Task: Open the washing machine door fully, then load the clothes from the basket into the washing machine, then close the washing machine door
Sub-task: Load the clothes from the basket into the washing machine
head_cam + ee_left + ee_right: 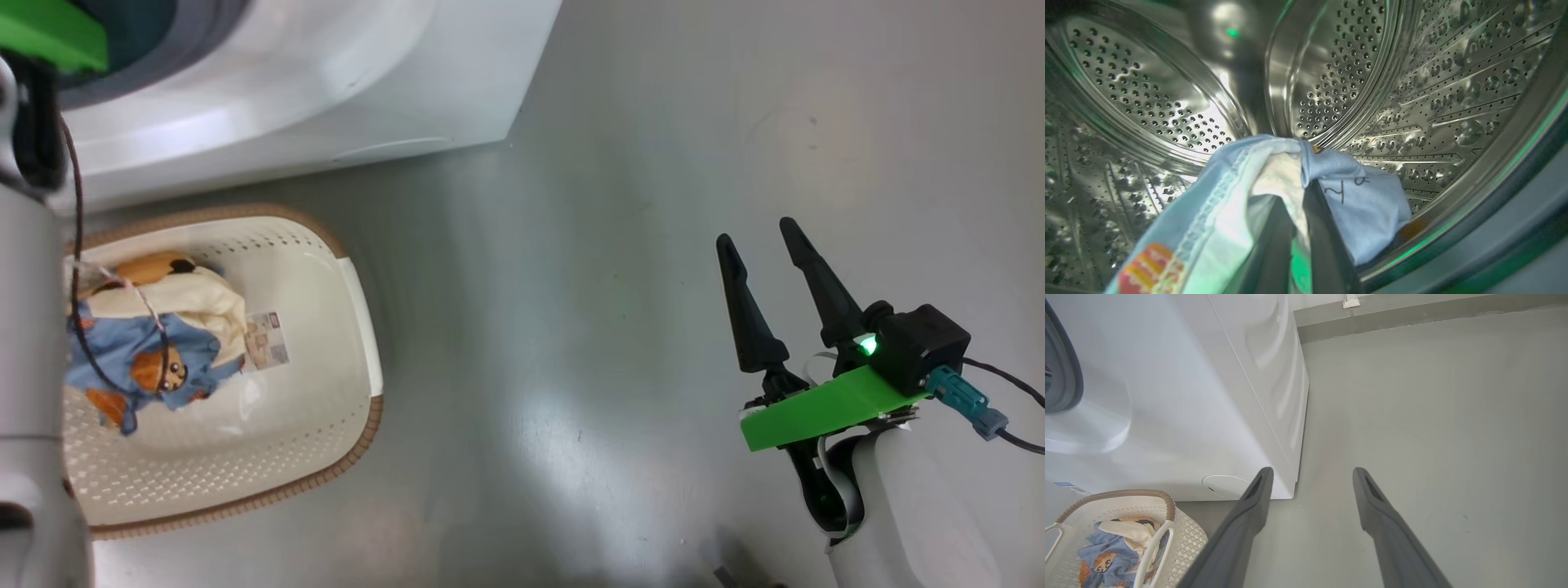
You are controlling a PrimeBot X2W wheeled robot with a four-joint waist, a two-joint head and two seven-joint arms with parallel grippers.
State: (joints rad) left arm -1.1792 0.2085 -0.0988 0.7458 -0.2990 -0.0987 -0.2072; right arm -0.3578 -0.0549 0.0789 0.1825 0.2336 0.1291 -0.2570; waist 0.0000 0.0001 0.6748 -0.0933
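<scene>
Left pincer clamped on blue garment, well inside drum, likely so it drops past the rim. Remaining clothes sit in basket, near left. Right pincer wide open, empty, parked over floor.

The grey floor is smooth and shiny. The basket sits on it, just beside the washing machine.

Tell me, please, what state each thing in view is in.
Left gripper: shut on light blue garment inside the drum.
Right gripper: open, empty, above the floor.
Basket: upright, bear-print clothes inside.
Washing machine: open.
Service flap: shut.
</scene>
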